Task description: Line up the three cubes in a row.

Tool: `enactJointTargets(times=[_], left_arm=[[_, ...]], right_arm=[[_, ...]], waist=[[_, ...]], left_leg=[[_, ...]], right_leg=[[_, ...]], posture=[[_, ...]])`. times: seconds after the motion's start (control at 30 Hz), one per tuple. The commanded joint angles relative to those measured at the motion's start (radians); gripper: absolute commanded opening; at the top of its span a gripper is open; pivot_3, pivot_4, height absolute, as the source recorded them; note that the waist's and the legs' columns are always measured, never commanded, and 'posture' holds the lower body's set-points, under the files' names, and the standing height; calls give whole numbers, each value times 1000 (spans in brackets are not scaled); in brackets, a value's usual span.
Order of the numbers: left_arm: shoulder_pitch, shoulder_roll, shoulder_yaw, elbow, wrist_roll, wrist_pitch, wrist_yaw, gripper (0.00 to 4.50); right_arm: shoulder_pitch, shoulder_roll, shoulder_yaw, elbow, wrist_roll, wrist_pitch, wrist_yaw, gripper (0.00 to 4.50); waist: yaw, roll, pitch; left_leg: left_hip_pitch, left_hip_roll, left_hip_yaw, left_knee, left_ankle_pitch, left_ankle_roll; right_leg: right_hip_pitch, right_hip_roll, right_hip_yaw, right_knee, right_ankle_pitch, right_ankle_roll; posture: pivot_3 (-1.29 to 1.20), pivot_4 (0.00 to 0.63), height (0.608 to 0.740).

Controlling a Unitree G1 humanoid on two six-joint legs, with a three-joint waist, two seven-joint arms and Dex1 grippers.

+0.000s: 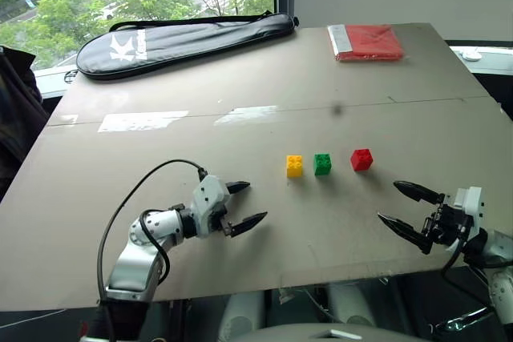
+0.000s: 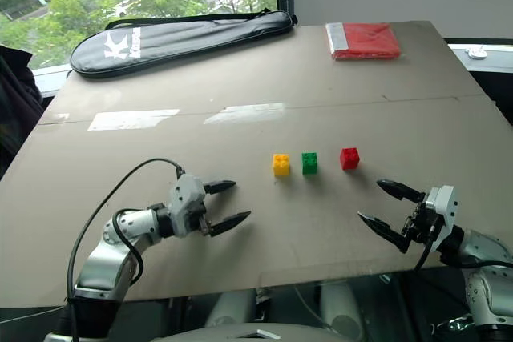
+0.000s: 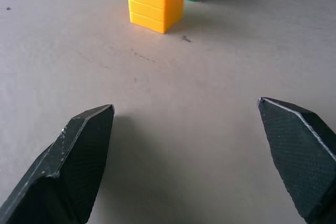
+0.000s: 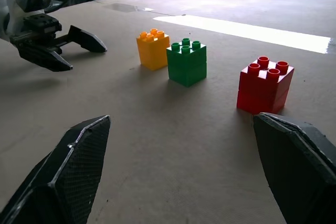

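Three studded cubes stand in a row on the brown table: yellow cube [image 1: 294,166], green cube [image 1: 322,163] close beside it, red cube [image 1: 361,159] a slightly wider gap to the right. My left gripper [image 1: 244,203] hovers low over the table, left of the yellow cube, open and empty, pointing toward the row. My right gripper [image 1: 405,207] stands open and empty near the table's front edge, right of and nearer than the red cube. In the right wrist view the red cube [image 4: 264,85] is nearest and the left gripper [image 4: 79,49] shows beyond the yellow cube [image 4: 153,49].
A black racket bag [image 1: 184,42] lies along the far left edge. A flat red packet [image 1: 366,42] rests at the far right corner. Strips of pale tape [image 1: 141,121] cross the table's middle. The front edge [image 1: 240,290] runs just below both grippers.
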Motion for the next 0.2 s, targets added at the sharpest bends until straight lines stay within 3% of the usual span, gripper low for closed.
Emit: enactJointTargets(times=[0.03,0.2], left_arm=[[157,-27,23,-172,-4,75,137,4479],[265,-45,14,-278,5,109,229,4479]], right_arm=[[-13,-34,-22,37,-5,-3,32,4500],[-20,-45,-30,81,-5,-11,56,4500]], waist=[[-3,1,0],[-5,1,-1]], left_leg=[[0,0,0,0,0,0],[0,0,1,0,0,0]], right_leg=[[0,1,0,0,0,0],[0,0,1,0,0,0]], posture=[[0,150,701],[0,150,701]])
